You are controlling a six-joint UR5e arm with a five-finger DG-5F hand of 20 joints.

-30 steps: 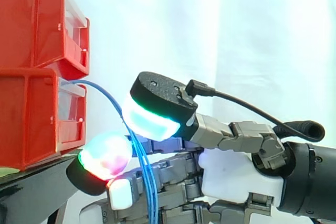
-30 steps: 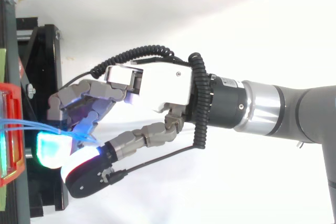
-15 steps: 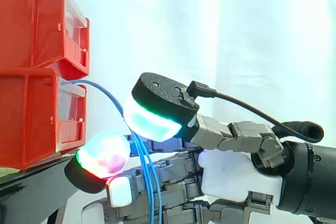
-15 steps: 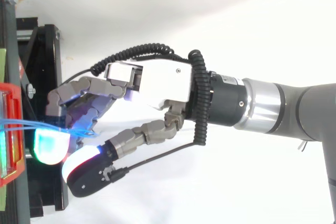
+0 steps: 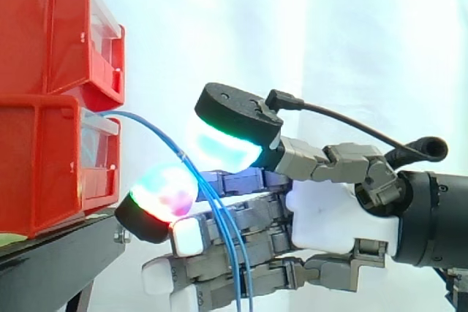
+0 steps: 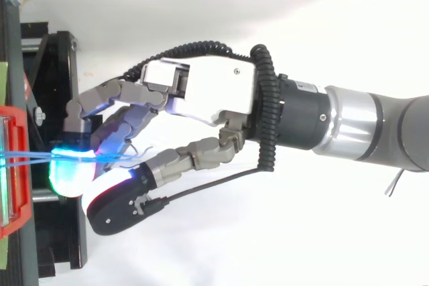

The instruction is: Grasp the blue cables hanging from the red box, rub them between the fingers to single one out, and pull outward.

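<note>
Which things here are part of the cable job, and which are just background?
Job:
blue cables
lower red box they hang from
hand, pinching them between thumb and finger pads

Background:
upper red box
black stand
white curtain

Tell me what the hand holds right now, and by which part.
The hand pinches the blue cables between its thumb pad and a fingertip pad, partway along, just outside the lower red bin. Their free ends hang below.
</note>
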